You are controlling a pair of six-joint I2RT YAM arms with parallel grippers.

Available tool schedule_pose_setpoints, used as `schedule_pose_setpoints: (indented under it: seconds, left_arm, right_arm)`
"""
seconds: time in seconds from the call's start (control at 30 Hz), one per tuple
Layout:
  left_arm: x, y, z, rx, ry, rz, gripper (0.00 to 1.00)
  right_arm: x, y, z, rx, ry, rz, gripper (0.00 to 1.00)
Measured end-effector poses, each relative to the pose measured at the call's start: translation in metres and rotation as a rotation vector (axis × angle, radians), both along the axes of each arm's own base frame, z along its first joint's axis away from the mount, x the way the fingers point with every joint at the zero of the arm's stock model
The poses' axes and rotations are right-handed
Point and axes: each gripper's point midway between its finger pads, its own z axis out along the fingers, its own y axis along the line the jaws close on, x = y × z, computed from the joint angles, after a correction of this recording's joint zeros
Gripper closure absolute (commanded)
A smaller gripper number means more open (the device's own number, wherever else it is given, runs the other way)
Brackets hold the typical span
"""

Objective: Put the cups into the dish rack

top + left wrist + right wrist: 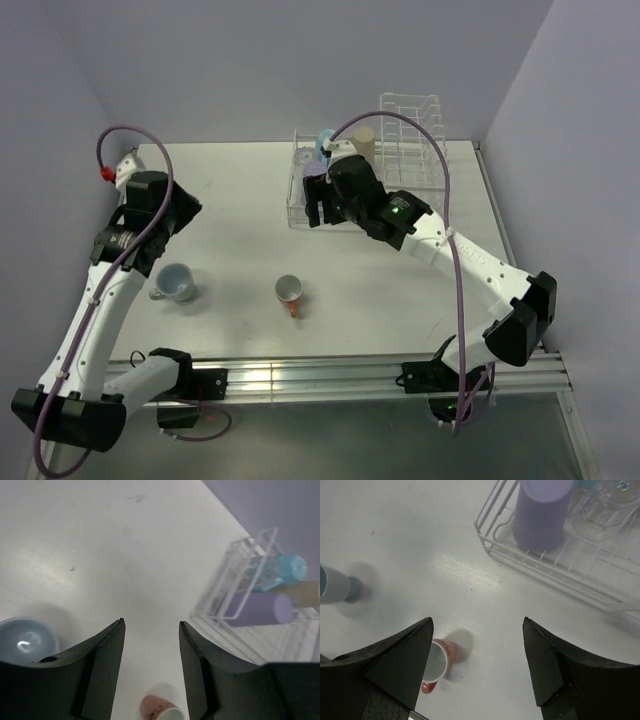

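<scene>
**Table** (pixel 230 200): white top. Walls close it on the left, far and right sides; a metal rail (pixel 330 375) carrying both arm bases runs along the near edge. The widest bare stretch is the far-left and centre, between the left arm and the rack. A narrower bare strip lies right of the rack's near edge, under the right arm.

**Dish rack** (pixel 410 130): clear thin bars, set in the far-right part of the table. The low flat section is on the left, the taller divider section on the right against the far wall.
- Purple cup (pixel 540 512): standing in the near-left corner of the low section.
- Light blue cup (pixel 323 145): far-left part of the low section.
- Tan cup (pixel 363 143): right of the blue one, beside the dividers.
- Clear glass (pixel 605 505): just right of the purple cup; faint, and a second one cannot be made out with certainty.

**On the table, outside the rack**
- Grey-blue mug (pixel 178 283): near-left, upright, close to the left arm.
- Orange-handled mug (pixel 289 291): near centre, white inside, well apart from the grey-blue mug and from the rack.

**Left gripper** (pixel 151 624): fingers spread, nothing between them, above bare table beside the grey-blue mug.

**Right gripper** (pixel 477 622): fingers spread and empty, at the rack's near-left edge, with the orange-handled mug below its left finger in the wrist view.
</scene>
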Motion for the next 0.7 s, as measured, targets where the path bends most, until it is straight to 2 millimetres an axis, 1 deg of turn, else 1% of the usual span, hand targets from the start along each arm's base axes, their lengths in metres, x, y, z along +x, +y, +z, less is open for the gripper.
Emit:
schedule_pose_setpoints:
  seconds: [0.07, 0.1, 0.17, 0.23, 0.3, 0.4, 0.5, 0.6, 0.7]
  left_arm:
    - [-0.014, 0.017, -0.010, 0.028, 0.041, 0.051, 0.47]
    - [-0.020, 0.022, -0.021, 0.043, 0.074, 0.066, 0.47]
    - [-0.035, 0.030, -0.049, 0.076, 0.170, 0.087, 0.47]
    - [-0.048, 0.036, -0.071, 0.101, 0.251, 0.098, 0.47]
    - [-0.059, 0.041, -0.087, 0.123, 0.313, 0.108, 0.47]
    - [-0.068, 0.046, -0.093, 0.143, 0.351, 0.125, 0.46]
    - [-0.070, 0.049, -0.098, 0.154, 0.364, 0.138, 0.47]
    - [-0.074, 0.050, -0.112, 0.163, 0.406, 0.138, 0.48]
    - [-0.079, 0.050, -0.132, 0.173, 0.467, 0.141, 0.48]
  right_arm:
    - [-0.006, 0.006, -0.007, 0.007, 0.010, 0.016, 0.20]
    - [-0.009, 0.010, -0.010, 0.010, 0.016, 0.024, 0.20]
    - [-0.014, 0.013, -0.016, 0.016, 0.019, 0.037, 0.19]
    - [-0.020, 0.012, -0.022, 0.019, 0.022, 0.047, 0.19]
    - [-0.024, 0.008, -0.027, 0.015, 0.026, 0.047, 0.19]
    - [-0.025, 0.004, -0.029, 0.023, 0.020, 0.042, 0.19]
    - [-0.025, 0.003, -0.032, 0.032, 0.013, 0.041, 0.19]
    - [-0.028, 0.001, -0.039, 0.030, 0.020, 0.044, 0.19]
    - [-0.028, 0.001, -0.042, 0.035, 0.023, 0.046, 0.19]
